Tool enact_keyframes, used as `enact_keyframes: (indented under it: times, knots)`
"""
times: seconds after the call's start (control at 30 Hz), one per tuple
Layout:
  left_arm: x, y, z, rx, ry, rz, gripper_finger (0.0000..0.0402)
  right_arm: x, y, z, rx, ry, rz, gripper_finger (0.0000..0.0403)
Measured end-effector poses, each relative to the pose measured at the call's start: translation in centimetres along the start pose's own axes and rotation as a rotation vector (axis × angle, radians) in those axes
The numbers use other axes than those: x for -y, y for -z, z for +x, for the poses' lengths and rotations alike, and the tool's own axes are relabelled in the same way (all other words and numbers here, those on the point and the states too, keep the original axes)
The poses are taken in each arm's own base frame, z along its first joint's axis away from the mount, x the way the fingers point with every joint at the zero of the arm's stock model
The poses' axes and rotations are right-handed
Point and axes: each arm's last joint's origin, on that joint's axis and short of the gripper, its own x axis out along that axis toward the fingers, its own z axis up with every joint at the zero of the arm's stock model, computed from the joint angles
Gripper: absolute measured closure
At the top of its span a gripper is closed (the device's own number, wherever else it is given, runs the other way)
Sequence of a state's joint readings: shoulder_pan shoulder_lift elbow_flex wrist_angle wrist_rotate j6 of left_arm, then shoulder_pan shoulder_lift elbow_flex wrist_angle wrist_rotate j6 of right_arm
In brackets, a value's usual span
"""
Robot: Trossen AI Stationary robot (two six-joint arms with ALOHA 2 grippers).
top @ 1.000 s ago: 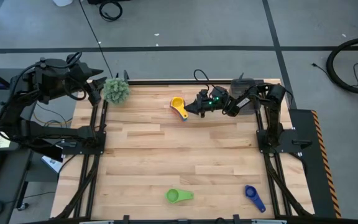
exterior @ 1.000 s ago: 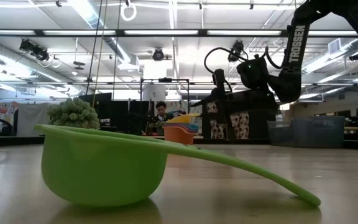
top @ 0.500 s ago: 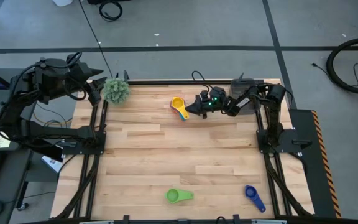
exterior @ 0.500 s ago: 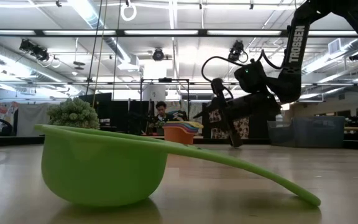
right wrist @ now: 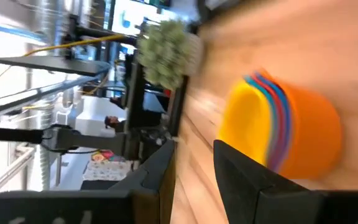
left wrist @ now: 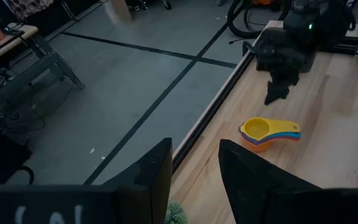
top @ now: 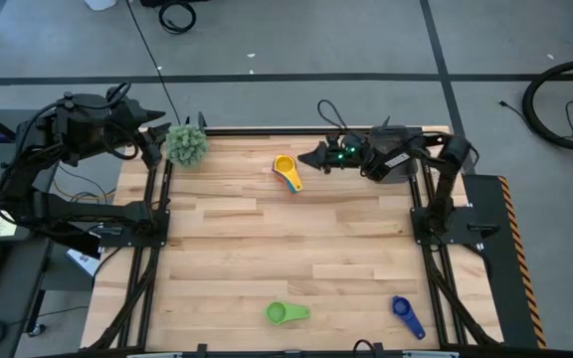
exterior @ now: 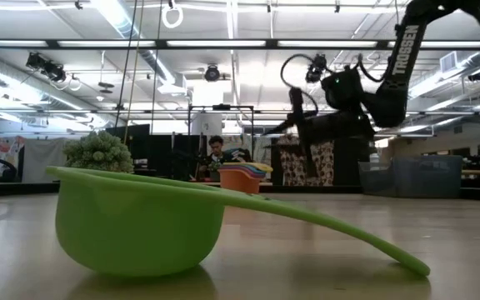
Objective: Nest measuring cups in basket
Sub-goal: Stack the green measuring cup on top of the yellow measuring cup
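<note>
Bench [top: 267, 249]: pale wood planks, grey floor around.
Done: nested stack [top: 286, 171], yellow on top, at the far edge.
Left: green cup [top: 285, 313] and dark blue cup [top: 405, 312] loose at the near edge; grey basket at the far right.
Right gripper [top: 315, 157]: near the stack, fingers narrowly apart, empty.
Left gripper [top: 154, 139]: parked by the plant ball [top: 185, 145], fingers narrowly apart, empty.

The nested cup stack [top: 286, 170] sits near the table's [top: 267, 249] far edge, between the plant ball [top: 185, 145] at the far-left corner and the right gripper [top: 318, 157], apparently just apart. Two single cups [top: 285, 313] [top: 405, 313] lie along the near edge.
</note>
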State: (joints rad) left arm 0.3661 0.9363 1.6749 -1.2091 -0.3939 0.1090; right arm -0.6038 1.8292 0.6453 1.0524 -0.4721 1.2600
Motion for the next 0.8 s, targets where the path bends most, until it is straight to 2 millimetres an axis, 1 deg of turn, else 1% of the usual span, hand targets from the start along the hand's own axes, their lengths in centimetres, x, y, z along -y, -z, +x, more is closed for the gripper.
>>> enact_keyframes:
  times: [0.13,0.2,0.37,0.5,0.63,0.8]
  knots:
    - [0.0,0.0,0.0,0.0,0.0,-0.001,0.0265,-2.7,-1.4,-1.3,0.053,-0.065,-0.104,0.0289]
    - [0.0,0.0,0.0,0.0,0.0,-0.002,0.0265,-4.5,-2.0,-2.2,0.07,-0.118,-0.179,0.0289]
    - [0.0,0.0,0.0,-0.001,0.0,-0.023,0.0265,-9.4,-2.9,-5.3,0.11,-0.271,-0.382,0.0289]
    - [0.1,-0.1,0.2,-0.006,0.0,-0.066,0.0265,-13.0,-2.8,-8.1,0.148,-0.36,-0.583,0.0289]
    - [0.2,-0.2,0.6,-0.017,0.001,-0.07,0.0265,-15.3,-2.2,-10.6,0.13,-0.38,-0.733,0.0289]
    - [0.6,-0.5,1.6,-0.042,0.003,-0.062,0.0265,-16.4,-1.3,-13.3,0.114,-0.3,-0.801,0.0289]
